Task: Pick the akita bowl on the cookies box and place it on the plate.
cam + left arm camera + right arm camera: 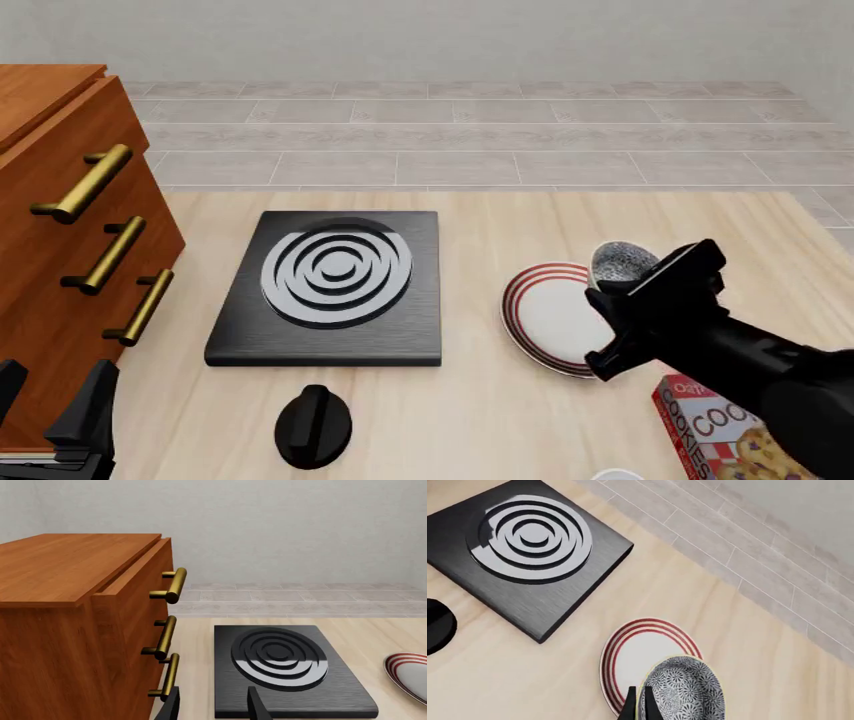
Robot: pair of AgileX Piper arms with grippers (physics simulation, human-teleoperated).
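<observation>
The akita bowl [684, 690], white inside with a dark net pattern, hangs tilted over the right edge of the plate [640, 652]. My right gripper [639, 701] is shut on the bowl's rim, its two fingers pressed close together. In the front view the bowl [621, 264] sits just above the plate's [550, 318] right edge, at the end of my right arm. The red cookies box [721, 430] lies at the near right, partly behind that arm. My left gripper [213, 709] stands open and holds nothing, low at the near left beside the cabinet.
A black square stove burner [334, 285] with grey rings lies left of the plate, with a black knob [311, 425] in front of it. A wooden cabinet [60, 250] with brass handles fills the left side. A small white object [617, 474] peeks in at the near edge.
</observation>
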